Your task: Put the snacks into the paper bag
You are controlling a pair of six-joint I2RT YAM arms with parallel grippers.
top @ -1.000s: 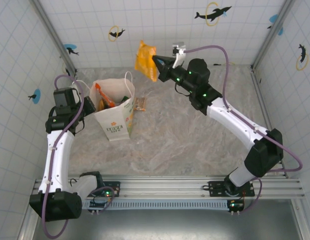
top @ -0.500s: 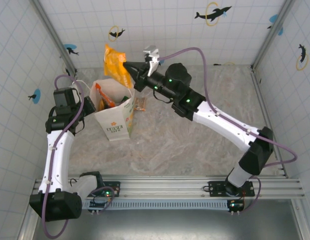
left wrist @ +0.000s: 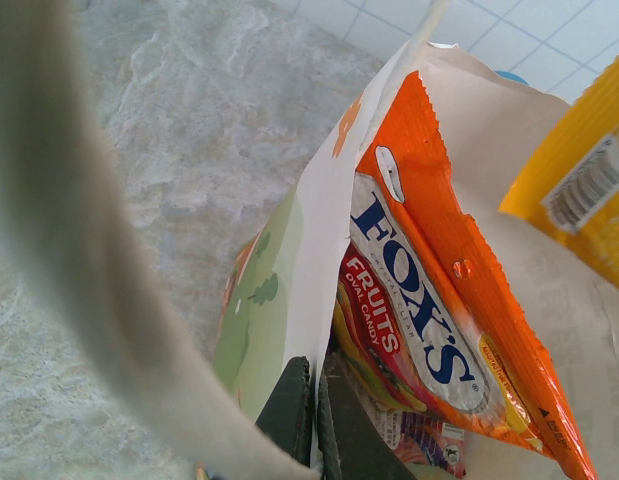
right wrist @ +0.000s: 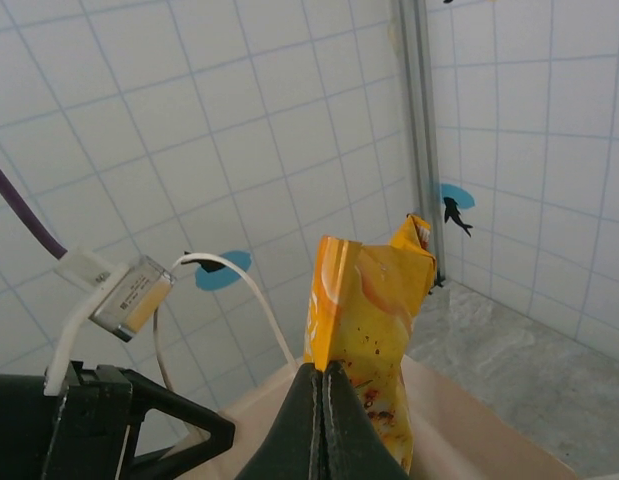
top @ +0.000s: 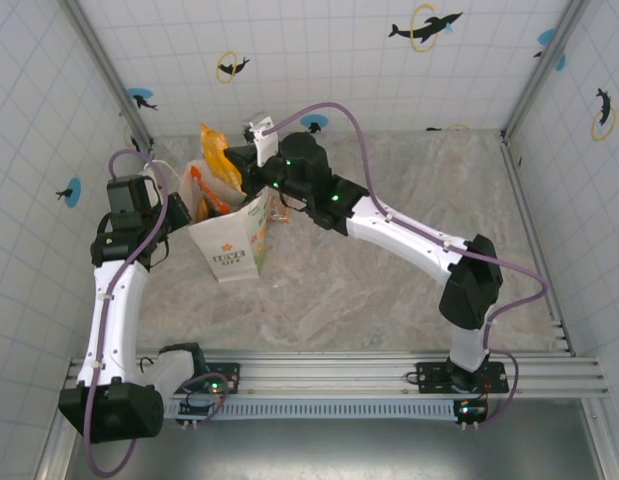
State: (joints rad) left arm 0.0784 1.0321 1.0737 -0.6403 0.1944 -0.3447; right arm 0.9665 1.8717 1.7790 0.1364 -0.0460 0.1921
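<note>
The paper bag (top: 232,248) stood upright on the grey marbled surface (top: 369,275), with its mouth open to the top. In the top view I saw the left gripper (top: 182,206) at the left rim of the bag. In the left wrist view its fingers (left wrist: 289,410) were pressed narrow together on the edge of the bag's wall (left wrist: 289,270), so the left gripper (left wrist: 312,400) was holding the bag by this wall.

Inside the bag an orange-white packet (left wrist: 419,300) stood on its end against that wall, with the letters "FOX'S" and "FRUITS" on it. Its top corner came out above the rim (top: 205,190). Under it I could see more packets, but I could not tell which ones.

The right gripper (top: 239,166) was above the far side of the bag's mouth. Its fingers (right wrist: 307,430) were closed tight on the side of a yellow-orange packet (right wrist: 364,300), which reached above and below them. In the top view this packet (top: 215,155) hung over the far rim of the bag, not inside it. A white string handle (right wrist: 259,300) of the bag curved up just beside the packet.
</note>
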